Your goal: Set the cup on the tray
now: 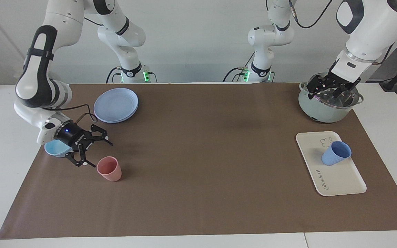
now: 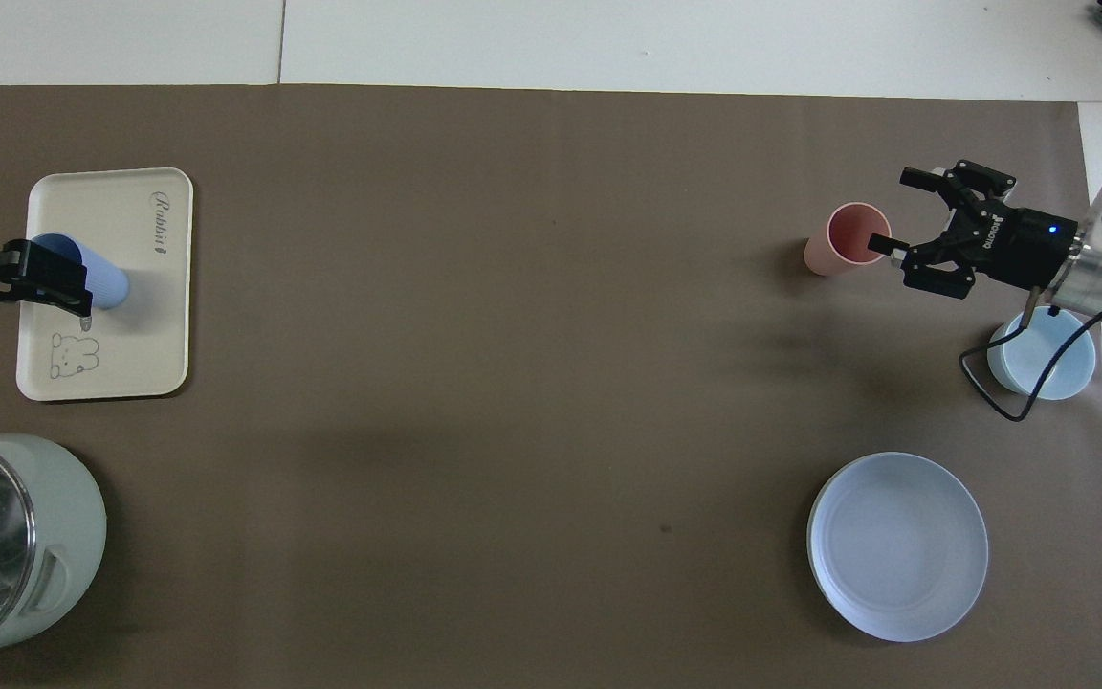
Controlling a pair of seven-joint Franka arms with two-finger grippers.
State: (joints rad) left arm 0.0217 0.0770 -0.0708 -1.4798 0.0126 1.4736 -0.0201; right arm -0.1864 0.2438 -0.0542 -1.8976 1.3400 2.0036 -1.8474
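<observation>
Cup (image 1: 336,153) placement was observed on the tray (image 1: 339,179), upright and toward the tray's bear-drawing end, at the left arm's end of the table. The left gripper (image 1: 329,86) was raised near the tray, with its fingers spread and nothing held. The right gripper (image 1: 93,151) was positioned well above the table at the right arm's end, fingers spread wide and empty, just beside the pink tumbler (image 1: 109,168) and to the side of the light-blue bowl (image 1: 56,148). Blue plates (image 1: 116,104) were stacked nearer to the robots than the bowl.
</observation>
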